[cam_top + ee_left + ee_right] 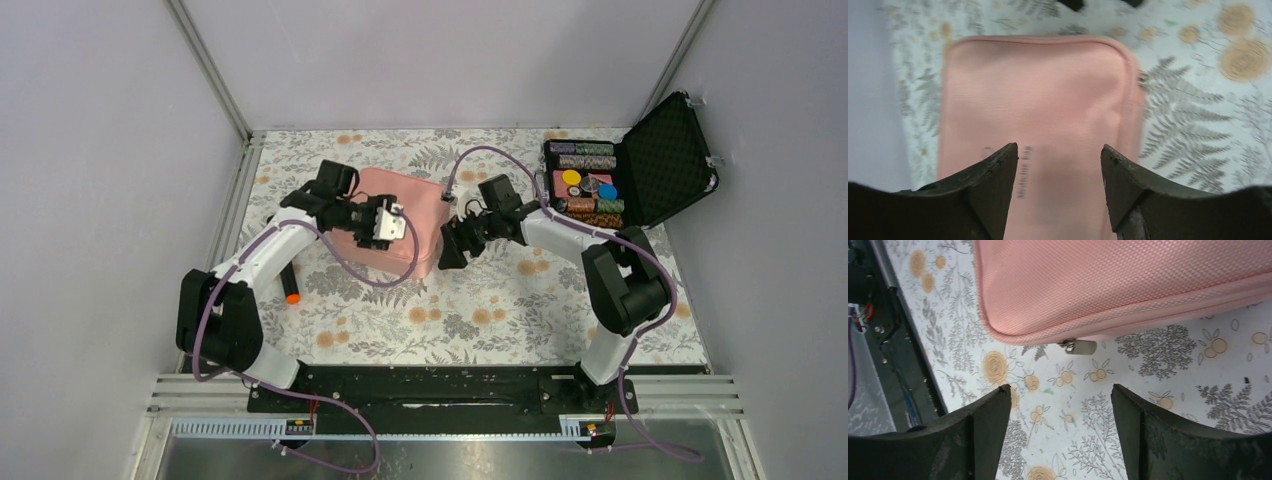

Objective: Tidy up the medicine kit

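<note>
Pink medicine kit (418,200) zipped. Left gripper (1058,147) jaws wide apart over lid, empty. Right gripper (1060,387) jaws wide apart, empty, near zipper pull (1079,346).

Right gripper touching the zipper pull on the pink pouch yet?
Apart. The right wrist view shows bare floral tablecloth between the open right gripper and the zipper pull at the pink pouch edge.

Top cam: fixed high at rear, looks down on whole table (500,330) — far off. L wrist cam: close over medicine kit (1038,110) lid, facing down. R wrist cam: low, near kit's corner w/ zipper pull (1080,346) — all 3 share the kit.
</note>
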{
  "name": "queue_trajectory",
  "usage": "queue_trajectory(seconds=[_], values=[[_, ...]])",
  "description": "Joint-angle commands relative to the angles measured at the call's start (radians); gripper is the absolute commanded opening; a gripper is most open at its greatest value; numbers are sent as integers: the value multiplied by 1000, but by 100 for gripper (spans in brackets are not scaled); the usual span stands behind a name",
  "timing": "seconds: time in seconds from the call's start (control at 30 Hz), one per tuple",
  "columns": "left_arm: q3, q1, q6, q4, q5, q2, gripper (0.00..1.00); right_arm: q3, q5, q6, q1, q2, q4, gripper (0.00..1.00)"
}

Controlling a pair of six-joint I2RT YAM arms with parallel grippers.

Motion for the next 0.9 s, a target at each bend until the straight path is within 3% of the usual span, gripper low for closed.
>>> queue_trajectory(seconds=[0.0,0.17,0.43,0.6,0.67,0.7,0.87], values=[[-83,0,198,-151,16,-16,62,32,61,-20,7,31,74,79],[-181,1,150,31,-26,3,62,91,51,11,10,98,92,73],[-202,1,148,110,-29,66,58,129,51,26,68,146,195,60],[-204,2,184,119,-47,86,45,145,76,-1,96,159,231,17],[-210,1,187,128,-54,90,41,139,67,-15,96,154,223,4],[-215,1,181,139,-55,87,39,129,56,-30,95,144,221,0],[-265,-4,71,282,-69,76,23,125,-13,-113,95,64,39,0]])
